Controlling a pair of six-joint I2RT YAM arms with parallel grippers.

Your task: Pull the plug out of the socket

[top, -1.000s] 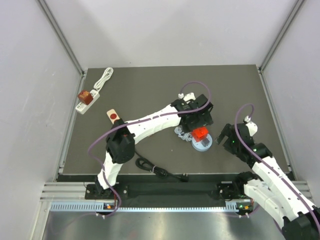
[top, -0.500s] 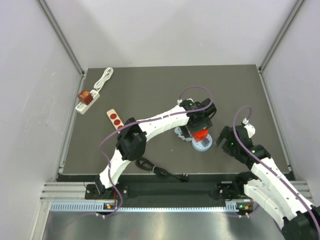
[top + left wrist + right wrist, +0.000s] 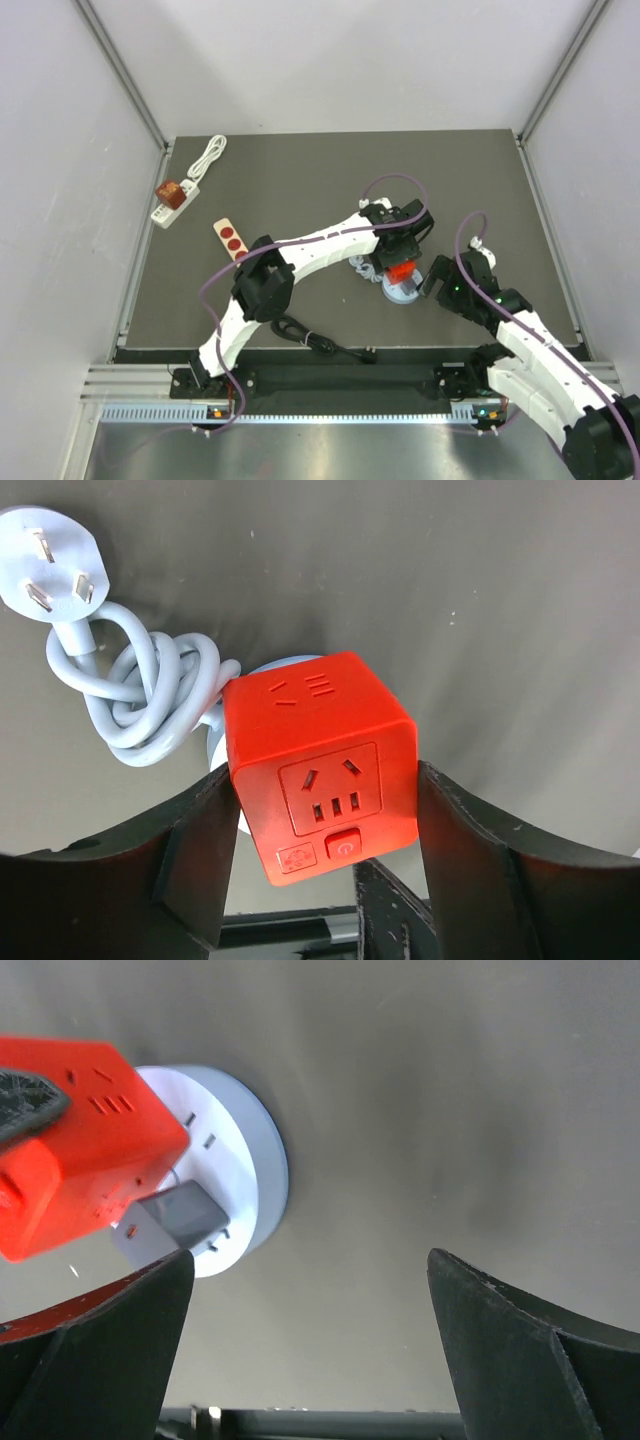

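Note:
A red cube plug point(image 3: 401, 268) sits on a round white socket base point(image 3: 404, 292) right of the mat's centre. My left gripper point(image 3: 399, 262) is shut on the cube; in the left wrist view its fingers point(image 3: 200, 850) press both side faces of the cube point(image 3: 315, 750). The base's grey cord point(image 3: 140, 695) is coiled to the left and ends in a three-pin plug point(image 3: 50, 575). My right gripper point(image 3: 437, 280) is open and empty just right of the base. In the right wrist view the cube point(image 3: 80, 1140) stands tilted over the base point(image 3: 245, 1160), with a grey underside block showing.
A white power strip carrying a brown cube point(image 3: 172, 198) and its coiled cord point(image 3: 208, 155) lie at the far left. A beige strip with red buttons point(image 3: 230, 237) lies left of centre. A black cable point(image 3: 315, 340) lies at the near edge. Walls enclose the mat.
My left gripper has settled onto the red cube and gripped it. My right arm has moved left, closer to the round base.

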